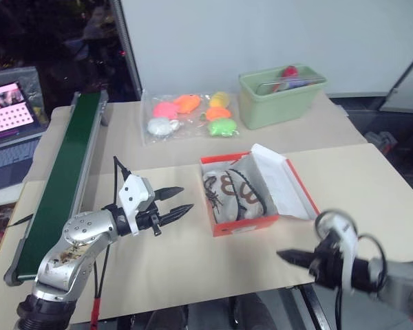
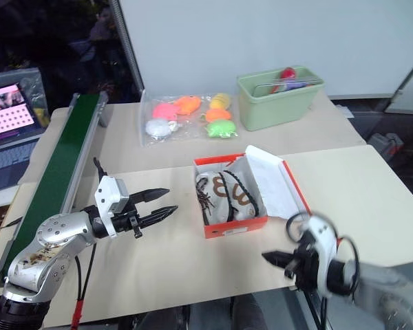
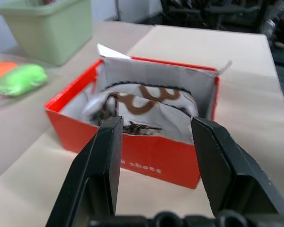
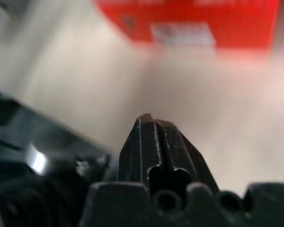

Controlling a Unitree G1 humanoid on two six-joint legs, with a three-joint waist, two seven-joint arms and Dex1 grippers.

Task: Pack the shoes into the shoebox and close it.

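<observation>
The red shoebox [image 1: 234, 227] stands open in the middle of the table. Both white shoes [image 1: 233, 194] with brown laces lie inside on white paper, and the lid [image 1: 282, 180] leans out to the right. My left gripper [image 1: 181, 201] hovers open to the box's left, pointing at it with nothing between its fingers. The left wrist view shows the shoebox [image 3: 146, 153] and shoes [image 3: 142, 106] straight ahead between the two fingers [image 3: 106, 156]. My right gripper [image 1: 281, 255] is shut and empty, near the table's front edge, below and right of the box. Its tips [image 4: 149, 120] are pressed together.
A pale green tub [image 1: 282, 96] stands at the back right. A clear bag of coloured plastic toys [image 1: 189, 115] lies at the back centre. A green conveyor strip [image 1: 62, 179] runs along the left side, with a laptop [image 1: 10, 117] beyond it.
</observation>
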